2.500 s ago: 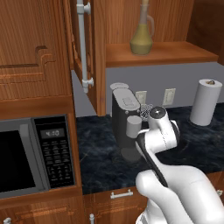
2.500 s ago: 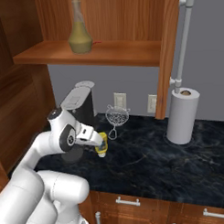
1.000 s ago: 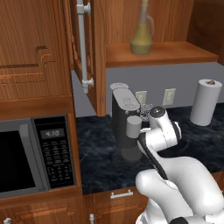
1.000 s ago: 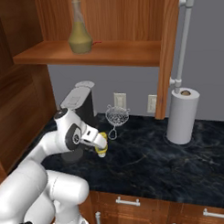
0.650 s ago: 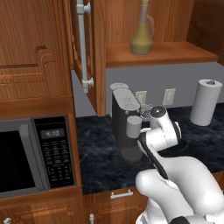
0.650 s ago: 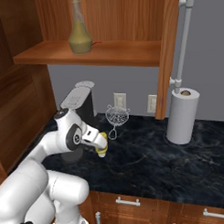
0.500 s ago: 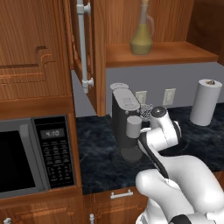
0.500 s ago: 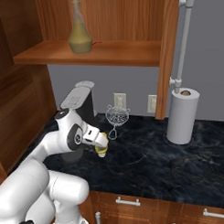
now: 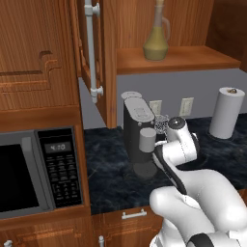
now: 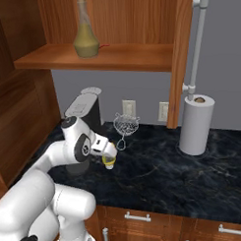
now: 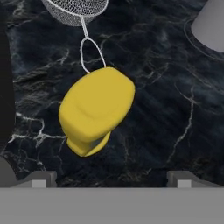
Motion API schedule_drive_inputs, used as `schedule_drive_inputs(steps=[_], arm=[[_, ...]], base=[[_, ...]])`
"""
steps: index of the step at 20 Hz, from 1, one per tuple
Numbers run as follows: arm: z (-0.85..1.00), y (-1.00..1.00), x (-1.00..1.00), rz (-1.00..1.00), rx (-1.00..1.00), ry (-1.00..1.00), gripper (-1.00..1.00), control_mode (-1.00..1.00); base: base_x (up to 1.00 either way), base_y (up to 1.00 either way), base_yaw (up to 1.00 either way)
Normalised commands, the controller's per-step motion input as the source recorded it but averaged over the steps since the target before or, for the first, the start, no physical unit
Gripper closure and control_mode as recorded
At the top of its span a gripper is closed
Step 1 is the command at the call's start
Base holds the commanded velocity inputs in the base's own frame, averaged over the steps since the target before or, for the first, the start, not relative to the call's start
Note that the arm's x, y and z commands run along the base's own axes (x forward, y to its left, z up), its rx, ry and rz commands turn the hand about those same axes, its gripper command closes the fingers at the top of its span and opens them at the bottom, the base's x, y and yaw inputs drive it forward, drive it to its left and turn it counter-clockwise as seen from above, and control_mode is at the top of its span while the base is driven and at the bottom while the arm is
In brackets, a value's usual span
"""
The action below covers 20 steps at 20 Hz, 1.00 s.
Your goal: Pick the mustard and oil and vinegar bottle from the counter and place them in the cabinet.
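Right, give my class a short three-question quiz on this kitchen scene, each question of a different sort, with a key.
1. True or false: the oil and vinegar bottle already stands on the cabinet shelf.
2. What lies directly below the gripper? A) paper towel roll B) mustard C) strainer
3. Fill in: the gripper's jaws are ____.

Key: 1 true; 2 B, the mustard on the counter; 3 open.

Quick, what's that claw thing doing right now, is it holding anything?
Gripper: open, holding nothing, poised right above the mustard on the counter.
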Motion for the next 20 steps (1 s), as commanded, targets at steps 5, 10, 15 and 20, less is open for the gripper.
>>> schedule_drive_inputs(steps=[5, 10, 15, 20], arm=[[-0.17, 0.37, 0.00, -0.07, 0.00, -0.02, -1.00, -1.00], [-0.06, 0.21, -0.16, -0.01, 0.00, -0.05, -1.00, -1.00], [-0.16, 0.44, 0.16, -0.06, -0.01, -0.02, -1.00, -1.00], [-0.22, 0.54, 0.35, -0.10, -0.03, 0.00, -1.00, -1.00]], base=[[0.00, 0.00, 0.00], [0.00, 0.00, 0.00], [0.00, 0.00, 0.00], [0.00, 0.00, 0.00]])
